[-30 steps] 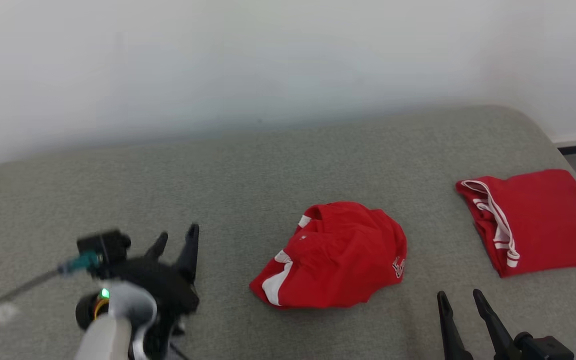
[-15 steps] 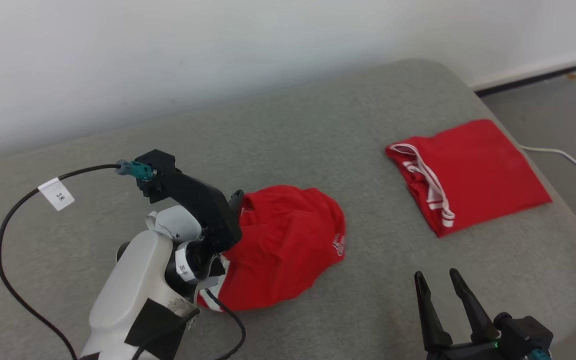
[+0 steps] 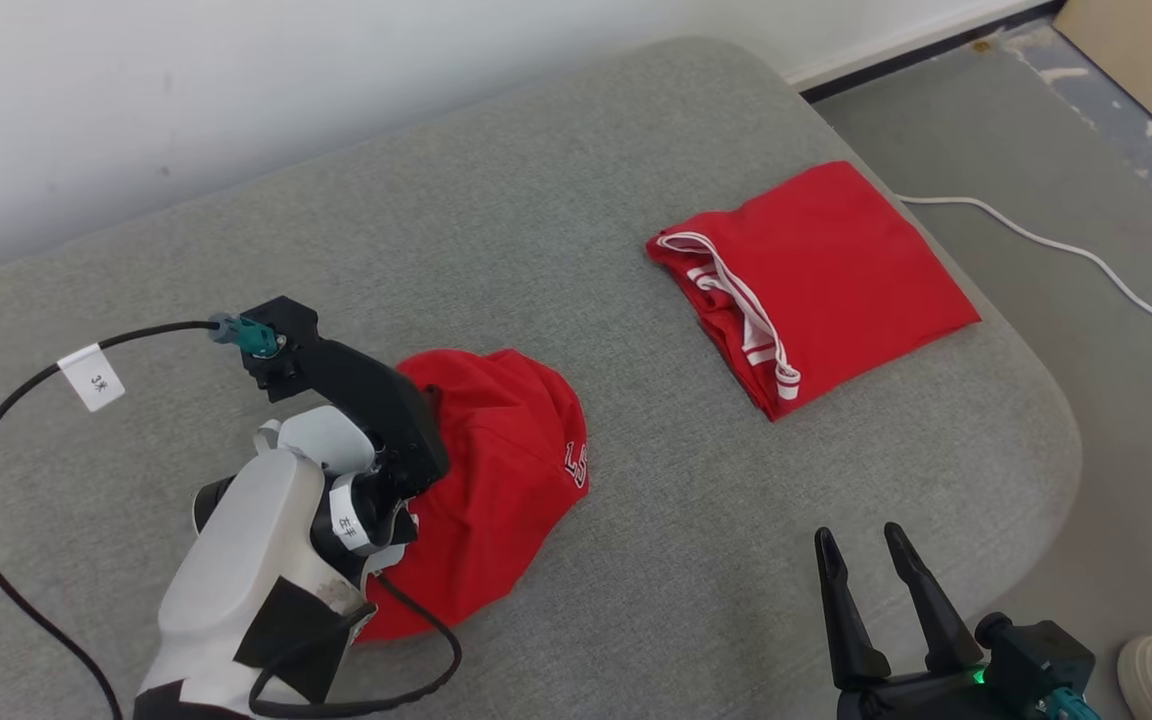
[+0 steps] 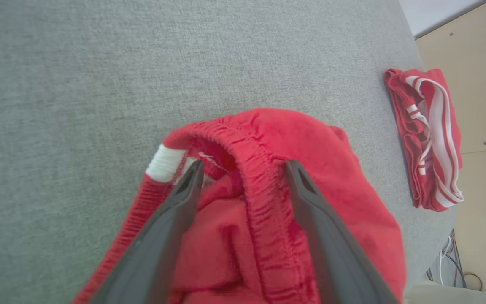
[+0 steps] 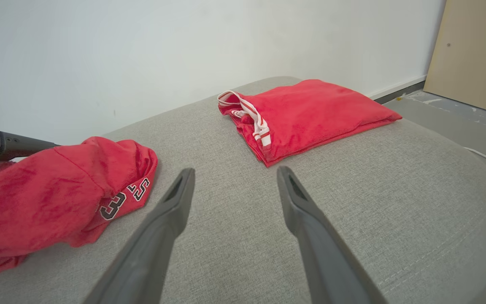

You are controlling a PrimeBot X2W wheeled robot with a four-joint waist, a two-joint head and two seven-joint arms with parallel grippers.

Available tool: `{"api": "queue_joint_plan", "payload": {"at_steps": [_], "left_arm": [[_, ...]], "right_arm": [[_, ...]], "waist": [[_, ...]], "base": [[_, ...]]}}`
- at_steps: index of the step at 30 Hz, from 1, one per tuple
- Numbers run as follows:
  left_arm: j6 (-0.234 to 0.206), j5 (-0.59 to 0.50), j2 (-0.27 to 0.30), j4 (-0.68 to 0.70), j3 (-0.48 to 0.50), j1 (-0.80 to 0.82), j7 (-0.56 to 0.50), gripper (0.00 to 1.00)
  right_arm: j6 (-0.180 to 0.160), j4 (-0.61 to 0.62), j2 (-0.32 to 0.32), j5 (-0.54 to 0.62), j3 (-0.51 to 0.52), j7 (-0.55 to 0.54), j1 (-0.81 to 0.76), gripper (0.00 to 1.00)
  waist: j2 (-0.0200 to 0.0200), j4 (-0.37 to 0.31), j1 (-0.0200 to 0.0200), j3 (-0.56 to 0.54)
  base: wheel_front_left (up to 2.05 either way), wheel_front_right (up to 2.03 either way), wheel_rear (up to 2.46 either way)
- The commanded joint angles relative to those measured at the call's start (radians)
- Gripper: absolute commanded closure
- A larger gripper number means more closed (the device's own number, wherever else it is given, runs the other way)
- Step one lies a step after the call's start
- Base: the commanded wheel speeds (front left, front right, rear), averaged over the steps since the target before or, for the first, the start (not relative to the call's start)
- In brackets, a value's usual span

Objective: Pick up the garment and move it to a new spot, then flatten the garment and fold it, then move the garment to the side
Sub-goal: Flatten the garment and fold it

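Pick-up under way: the left tool (image 4: pixel 244 164), fingers apart, straddles the elastic waistband (image 4: pixel 260 185) of the crumpled red cloth garment with white trim (image 4: pixel 319 143) on a grey fabric cushion (image 3: pixel 536 200). Next, it likely needs to close on that band and lift. The right tool (image 3: pixel 856 532) hovers spread and empty, with the heap to its left.

Garment (image 3: pixel 506 470) on cushion (image 3: pixel 536 220), folded garment (image 3: pixel 826 270) to its right

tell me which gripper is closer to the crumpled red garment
Left. The left gripper is right at the crumpled red garment, open jaws straddling its elastic waistband. The right gripper hovers open over the grey cushion, well apart from the garment.
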State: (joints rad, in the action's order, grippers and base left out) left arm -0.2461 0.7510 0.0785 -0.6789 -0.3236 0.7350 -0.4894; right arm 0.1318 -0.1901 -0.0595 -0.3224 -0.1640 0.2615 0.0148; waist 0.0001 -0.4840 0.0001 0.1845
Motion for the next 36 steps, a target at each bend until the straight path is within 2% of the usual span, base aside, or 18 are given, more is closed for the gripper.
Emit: {"api": "queue_joint_plan", "payload": {"at_steps": [1,5,6,7,8,9,17,27,29,32,36], "left_arm": [[0.008,0.014,-0.002,-0.010,0.000,0.011,0.008,0.00],[0.011,0.024,-0.005,-0.024,-0.003,0.008,0.009,0.00],[0.016,0.023,-0.006,-0.029,-0.005,0.007,0.013,0.10],[0.023,0.019,-0.006,-0.029,-0.007,0.009,0.023,0.54],[0.032,0.017,-0.006,-0.028,-0.007,0.010,0.039,0.88],[0.044,0.014,-0.006,-0.028,-0.011,0.012,0.052,1.00],[0.119,-0.012,-0.015,0.029,-0.022,0.071,0.222,1.00],[0.260,0.061,-0.028,0.275,-0.077,0.195,0.356,1.00],[0.268,0.100,-0.028,0.320,-0.090,0.185,0.346,1.00],[0.258,0.110,-0.023,0.367,-0.130,0.129,0.298,1.00],[0.241,0.078,0.061,0.418,-0.194,-0.032,0.229,1.00]], "right_arm": [[-0.003,0.005,0.005,0.004,-0.002,0.004,0.007,0.00],[-0.003,0.003,0.005,0.006,-0.011,0.004,0.011,0.00],[-0.003,0.004,0.005,0.006,-0.014,0.004,0.013,0.00],[-0.003,0.004,0.005,0.005,-0.015,0.004,0.015,0.00],[-0.003,0.004,0.005,0.004,-0.014,0.004,0.016,0.00],[-0.003,0.006,0.005,0.005,-0.013,0.004,0.015,0.00],[-0.003,0.003,-0.003,0.008,-0.006,0.003,-0.001,0.00],[-0.003,-0.001,-0.012,0.013,-0.004,0.003,-0.013,0.00],[-0.003,-0.004,-0.014,0.013,-0.006,0.003,-0.017,0.00],[-0.003,-0.003,-0.015,0.009,0.000,0.003,-0.023,0.00],[-0.003,0.000,-0.016,0.008,-0.001,0.003,-0.037,0.00]], "waist": [[-0.0001,-0.016,-0.0001,0.012],[-0.0001,-0.018,-0.0001,0.004],[-0.0001,-0.019,-0.0001,0.002],[-0.0001,-0.020,-0.0001,0.001],[-0.0001,-0.020,-0.0001,-0.001],[-0.0001,-0.018,-0.0001,-0.002],[-0.0001,0.016,-0.0001,-0.023],[-0.0001,0.106,-0.0001,-0.067],[-0.0001,0.124,-0.0001,-0.080],[-0.0001,0.160,-0.0001,-0.091],[-0.0001,0.212,-0.0001,-0.097]], "base": [[0.00,0.00,0.00],[0.00,0.00,0.00],[0.00,0.00,0.00],[0.00,0.00,0.00],[0.00,0.00,0.00],[0.00,0.00,0.00],[0.00,0.00,0.00],[0.00,0.00,0.00],[0.00,0.00,0.00],[0.00,0.00,0.00],[0.00,0.00,0.00]]}}
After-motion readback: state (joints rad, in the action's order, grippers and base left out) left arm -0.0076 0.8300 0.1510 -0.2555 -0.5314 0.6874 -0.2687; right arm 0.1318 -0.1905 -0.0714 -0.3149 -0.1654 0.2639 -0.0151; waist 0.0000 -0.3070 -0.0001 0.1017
